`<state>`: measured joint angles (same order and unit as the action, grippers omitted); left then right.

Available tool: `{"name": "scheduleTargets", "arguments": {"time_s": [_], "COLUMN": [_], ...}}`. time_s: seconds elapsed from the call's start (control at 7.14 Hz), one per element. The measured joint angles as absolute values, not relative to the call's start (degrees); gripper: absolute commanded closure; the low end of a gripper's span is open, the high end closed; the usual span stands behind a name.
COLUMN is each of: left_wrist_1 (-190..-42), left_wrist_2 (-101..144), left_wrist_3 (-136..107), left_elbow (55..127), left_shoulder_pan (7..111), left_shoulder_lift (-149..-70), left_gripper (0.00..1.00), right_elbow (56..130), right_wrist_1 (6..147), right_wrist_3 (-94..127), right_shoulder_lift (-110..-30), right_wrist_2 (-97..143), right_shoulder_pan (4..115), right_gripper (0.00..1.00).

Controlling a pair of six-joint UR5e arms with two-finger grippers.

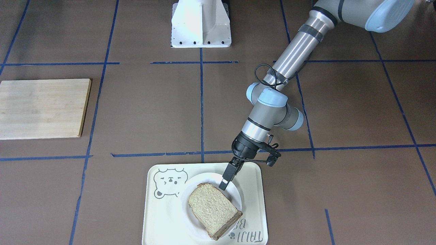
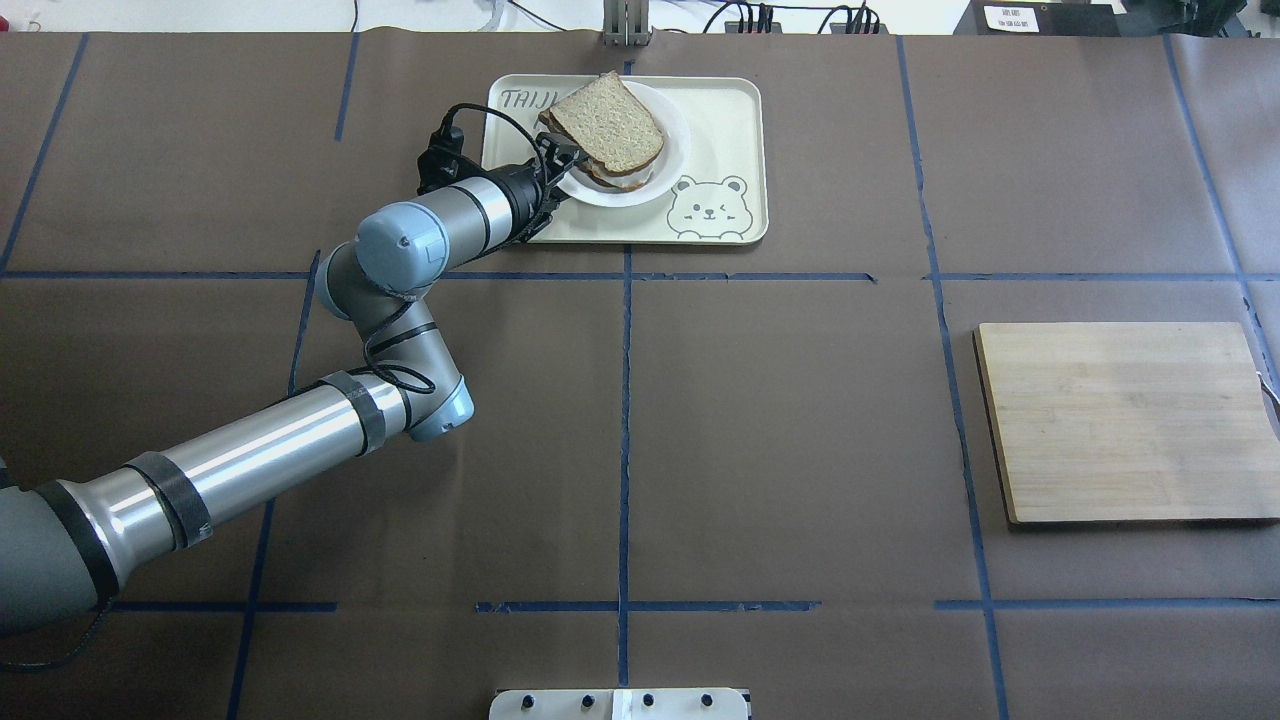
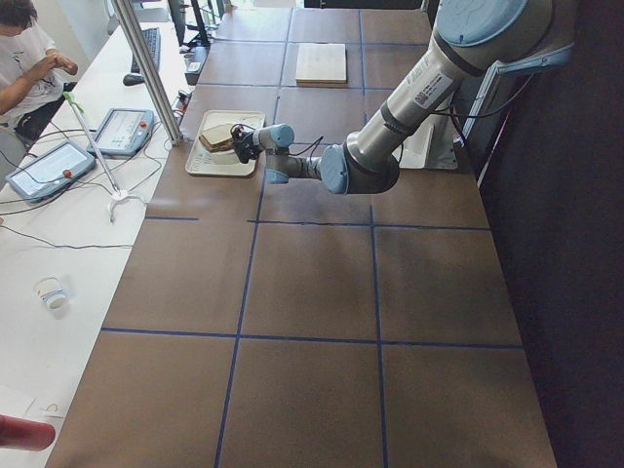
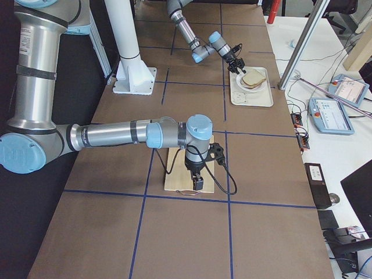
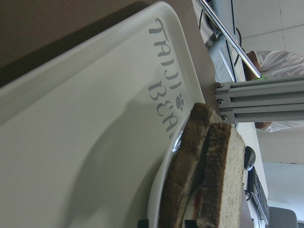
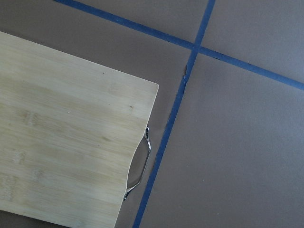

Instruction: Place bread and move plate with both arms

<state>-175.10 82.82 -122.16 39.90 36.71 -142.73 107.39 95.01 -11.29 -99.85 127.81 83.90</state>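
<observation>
The bread (image 1: pixel 211 207), a speckled tan slice, lies on top of another slice on the white plate (image 1: pixel 208 177), which sits on the cream bear tray (image 1: pixel 160 217). My left gripper (image 1: pixel 224 183) is low at the plate's rim on the robot's side, with its fingers stacked one above and one below the rim, now opening. In the overhead view it (image 2: pixel 563 160) meets the plate (image 2: pixel 678 145) from the left, beside the bread (image 2: pixel 610 120). The left wrist view shows the plate rim (image 5: pixel 161 190) and both slices' crusts edge-on (image 5: pixel 223 175). My right gripper (image 4: pixel 197 183) hovers over the cutting board; I cannot tell whether it is open.
A wooden cutting board (image 2: pixel 1120 420) with a metal handle (image 6: pixel 140 161) lies on the robot's right. The white pedestal (image 1: pixel 201 23) stands at the table's near edge. An aluminium post (image 5: pixel 256 99) rises just beyond the tray (image 2: pixel 730 150).
</observation>
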Motion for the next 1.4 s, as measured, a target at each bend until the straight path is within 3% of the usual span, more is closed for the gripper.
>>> {"name": "scheduleTargets", "arguments": {"time_s": [0.7, 0.98, 1.4], "left_wrist_1": [-169.5, -164.6, -154.3], "left_wrist_2": [99.6, 110.0, 121.8], "left_wrist_3": [-115.4, -101.6, -66.9], "left_elbow": [75.6, 82.1, 83.7], "left_shoulder_pan": [40.3, 47.5, 59.3], "left_shoulder_lift": [-118.0, -109.4, -100.6], "left_gripper": [0.00, 0.00, 0.00], "right_elbow": [107.2, 107.1, 107.2], "right_wrist_1": [95.0, 95.0, 95.0], "right_wrist_3": [-11.2, -11.2, -11.1], "right_shoulder_lift": [-99.8, -99.9, -99.8], "right_wrist_2": [127.9, 127.9, 128.0], "right_shoulder_pan": [83.9, 83.9, 83.9], "right_gripper": [0.00, 0.00, 0.00]}}
